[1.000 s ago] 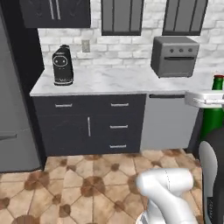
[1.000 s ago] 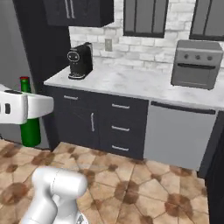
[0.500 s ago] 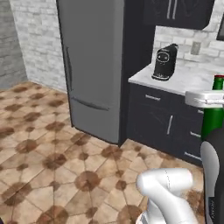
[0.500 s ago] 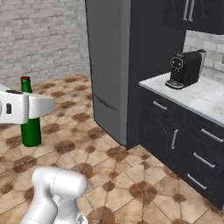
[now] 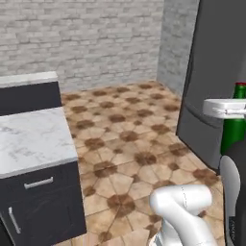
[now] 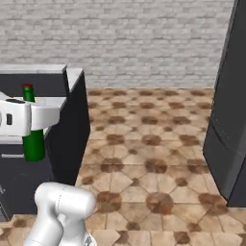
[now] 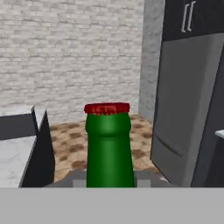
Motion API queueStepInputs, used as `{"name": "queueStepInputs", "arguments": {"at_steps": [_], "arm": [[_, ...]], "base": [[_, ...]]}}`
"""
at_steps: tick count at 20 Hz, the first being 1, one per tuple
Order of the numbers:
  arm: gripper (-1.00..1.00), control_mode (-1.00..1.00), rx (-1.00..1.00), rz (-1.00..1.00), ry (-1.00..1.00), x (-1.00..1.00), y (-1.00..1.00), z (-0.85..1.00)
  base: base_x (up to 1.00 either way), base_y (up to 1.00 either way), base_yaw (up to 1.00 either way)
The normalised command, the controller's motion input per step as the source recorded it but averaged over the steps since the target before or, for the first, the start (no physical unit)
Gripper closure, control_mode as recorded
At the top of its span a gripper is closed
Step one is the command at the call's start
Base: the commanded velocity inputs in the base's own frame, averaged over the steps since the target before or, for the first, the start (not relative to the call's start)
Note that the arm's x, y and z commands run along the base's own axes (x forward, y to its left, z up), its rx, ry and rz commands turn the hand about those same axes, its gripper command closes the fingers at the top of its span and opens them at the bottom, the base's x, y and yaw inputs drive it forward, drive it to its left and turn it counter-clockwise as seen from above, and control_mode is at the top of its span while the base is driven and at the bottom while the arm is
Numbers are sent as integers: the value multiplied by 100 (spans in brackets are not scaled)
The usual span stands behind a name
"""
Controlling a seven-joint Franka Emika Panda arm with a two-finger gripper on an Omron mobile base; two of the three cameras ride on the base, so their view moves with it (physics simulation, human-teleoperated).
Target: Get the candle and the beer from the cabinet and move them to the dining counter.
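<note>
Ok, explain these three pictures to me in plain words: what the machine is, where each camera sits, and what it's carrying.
It is a white robot arm on a driving base in a rendered kitchen. Two cameras ride on the base, behind the arm to its left and right; the third sits on the hand, looking along the gripper. The gripper is closed on a small dark-green glass bottle with a red cap, held upright above the brown tiled floor. A white marble counter lies to one side, a tall grey fridge to the other.

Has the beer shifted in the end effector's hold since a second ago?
No. The beer sits at the same spot against the end effector in the base views; only the room swung past as the base turned.
</note>
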Motion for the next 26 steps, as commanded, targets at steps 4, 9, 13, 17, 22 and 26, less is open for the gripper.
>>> {"name": "queueStepInputs", "arguments": {"at_steps": [4, 9, 13, 17, 22, 26], "arm": [[100, 100, 0, 0, 0, 0, 0, 0], [100, 100, 0, 0, 0, 0, 0, 0], [100, 100, 0, 0, 0, 0, 0, 0], [100, 100, 0, 0, 0, 0, 0, 0], [100, 100, 0, 0, 0, 0, 0, 0], [100, 100, 0, 0, 0, 0, 0, 0]], "base": [[21, 0, 89], [77, -16, 69], [79, -67, 29], [99, -94, 5], [96, -100, 0], [82, -100, 0]]}}
